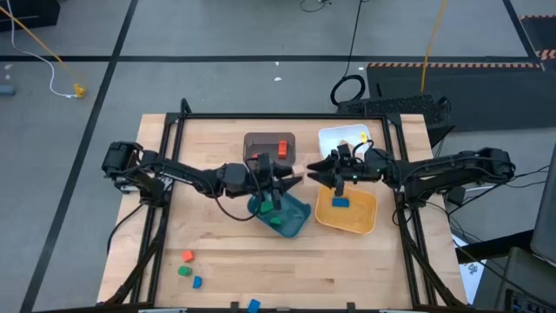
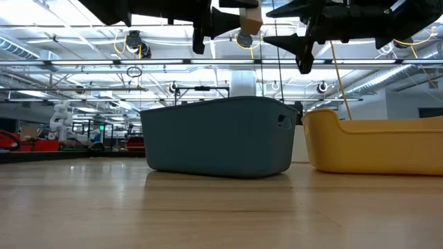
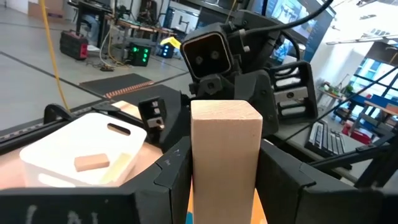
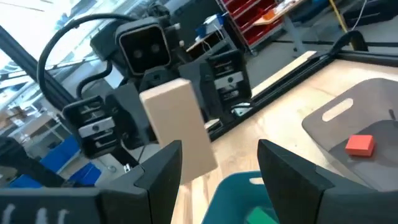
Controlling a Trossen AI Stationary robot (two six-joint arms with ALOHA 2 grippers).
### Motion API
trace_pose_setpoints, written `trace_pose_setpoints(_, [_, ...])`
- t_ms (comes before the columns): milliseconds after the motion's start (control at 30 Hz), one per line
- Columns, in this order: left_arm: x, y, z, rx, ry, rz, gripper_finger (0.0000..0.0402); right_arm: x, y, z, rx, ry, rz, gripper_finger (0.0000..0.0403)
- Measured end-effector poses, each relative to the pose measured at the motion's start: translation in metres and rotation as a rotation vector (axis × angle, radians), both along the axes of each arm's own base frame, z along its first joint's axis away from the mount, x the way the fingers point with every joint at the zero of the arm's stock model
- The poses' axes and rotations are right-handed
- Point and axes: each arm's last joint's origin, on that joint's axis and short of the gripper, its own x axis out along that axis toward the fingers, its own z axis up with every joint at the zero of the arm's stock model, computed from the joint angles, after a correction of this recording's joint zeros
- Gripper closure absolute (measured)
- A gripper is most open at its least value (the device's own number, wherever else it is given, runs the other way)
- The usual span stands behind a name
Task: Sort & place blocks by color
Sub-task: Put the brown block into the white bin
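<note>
We see both arms meeting above the middle of the table. The left gripper (image 1: pixel 291 180) reaches in from nine o'clock and clamps a plain light-wood bar (image 3: pixel 225 158) between its fingers (image 3: pixel 168 180), holding it upright; in the low view that bar (image 2: pixel 250 23) hangs high above the trays. The right gripper (image 1: pixel 314 169) comes in from three o'clock and faces it, with its fingers (image 4: pixel 163 171) spread wide and nothing between them; the bar (image 4: pixel 179 129) sits just beyond its fingertips, apart from them.

Below the left gripper lies the teal tray (image 1: pixel 300 213), with a green block (image 1: pixel 274 219) in it. At three o'clock from the teal tray, just beside it, is the yellow tray (image 1: pixel 365 217) holding a blue block (image 1: pixel 340 203). At twelve o'clock from the teal tray stands the grey tray (image 1: pixel 256 141) with a red block (image 1: pixel 281 145). The white tray (image 1: pixel 330 139), at twelve o'clock from the yellow one, holds another light-wood block (image 3: pixel 92 162).

Toward seven o'clock on the table (image 1: pixel 226 269), well apart from the trays, lie three loose blocks close together: an orange block (image 1: pixel 187 256), a second green block (image 1: pixel 183 271) and a second blue block (image 1: pixel 196 282). One more blue piece (image 1: pixel 253 305) rests at the six o'clock edge.
</note>
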Motion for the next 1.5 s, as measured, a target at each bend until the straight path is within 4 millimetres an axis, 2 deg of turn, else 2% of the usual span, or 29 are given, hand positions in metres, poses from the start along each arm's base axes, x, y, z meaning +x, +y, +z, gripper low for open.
trace_pose_setpoints(233, [0.000,0.008,0.000,-0.002,-0.004,0.023,0.0255,0.000,0.002,0.000,-0.158,0.001,0.053,0.0193])
trace_pose_setpoints(667, [0.000,0.001,0.002,0.002,-0.022,0.002,0.0254,0.001,0.004,0.000,-0.388,-0.032,0.124,0.0142])
trace_pose_setpoints(1033, [-0.002,-0.015,0.008,0.197,-0.049,-0.040,0.0254,0.016,0.003,-0.008,-0.409,-0.087,0.126,0.0140])
trace_pose_setpoints(1233, [-0.002,-0.013,0.008,0.211,-0.037,-0.037,0.0254,0.019,0.005,-0.008,-0.412,-0.150,0.210,0.0140])
trace_pose_setpoints(1500, [-0.002,-0.013,0.010,0.241,-0.055,-0.033,0.0254,0.020,0.005,-0.016,-0.429,-0.078,0.228,0.0140])
